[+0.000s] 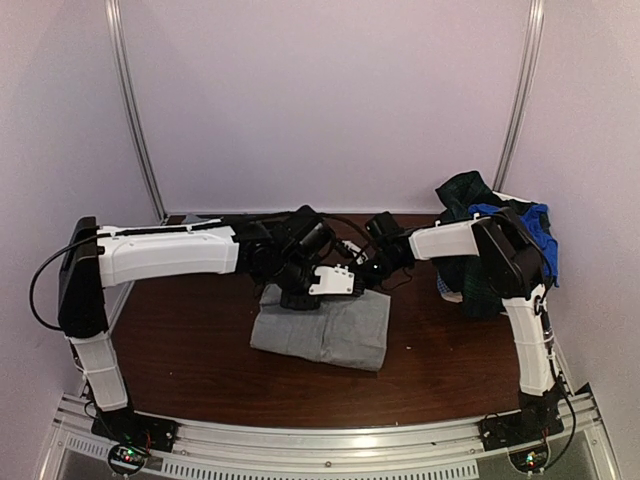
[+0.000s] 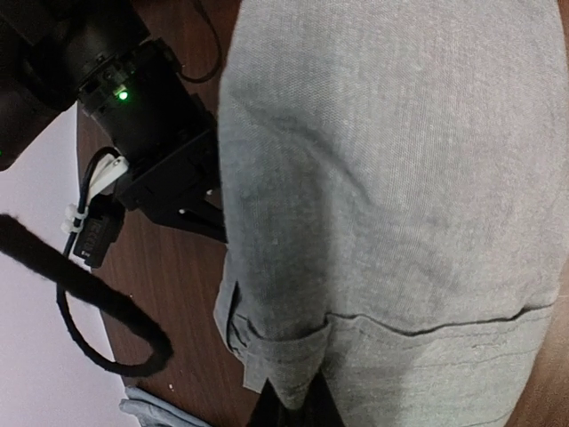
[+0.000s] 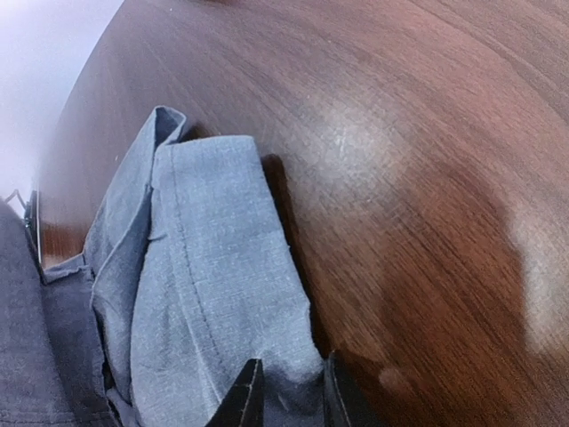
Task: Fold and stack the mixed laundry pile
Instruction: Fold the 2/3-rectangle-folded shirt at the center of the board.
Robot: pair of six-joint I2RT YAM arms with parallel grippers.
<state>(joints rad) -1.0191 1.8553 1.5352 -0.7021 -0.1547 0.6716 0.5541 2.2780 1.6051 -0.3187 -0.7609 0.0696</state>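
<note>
The step in hand looks like the folding of one grey cloth (image 1: 330,325). Part of it lies on the counter (image 1: 190,340), and the right arm reaches down to its edge, while the left arm holds the cloth raised.

The left pincer (image 2: 293,405) is almost closed. Its dark tips sit tight together on the hem of the grey cloth, so it looks like it has a pinch of it. The rest of the cloth spreads out in front of this pincer.

The right pincer (image 3: 289,396) has only a small gap between its tips, and that gap is full of cloth. It grips a folded edge, with bare counter just to its right and more cloth to its left.

The mixed laundry pile (image 1: 470,195) sits well apart from both pincers, out to the right of the right pincer and a bit farther back (the right arm hides part of it). It is a rumpled heap, so most of the job is not yet done.

My guess for the next move: both pincers need to open and let go of the cloth. Then they need to smooth it.
</note>
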